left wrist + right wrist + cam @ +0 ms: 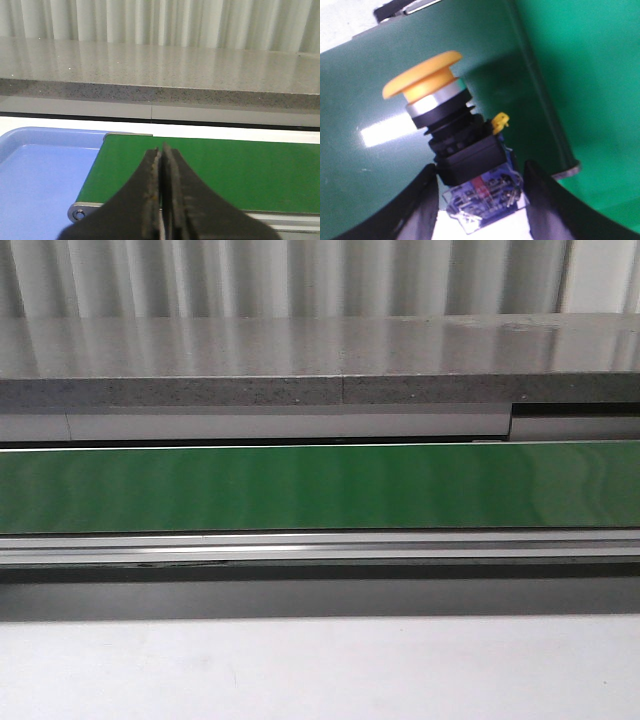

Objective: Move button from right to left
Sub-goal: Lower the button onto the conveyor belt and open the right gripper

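The button shows only in the right wrist view: yellow mushroom cap, silver ring, black collar and blue-grey contact block. It is tilted over the green conveyor belt. My right gripper has its two black fingers against either side of the contact block and is shut on it. My left gripper is shut and empty, above the left end of the belt. Neither gripper nor the button shows in the front view.
The green belt runs across the front view with a metal rail in front. A grey stone ledge stands behind it. A blue tray lies just past the belt's left end. A belt edge with a metal end lies beside the button.
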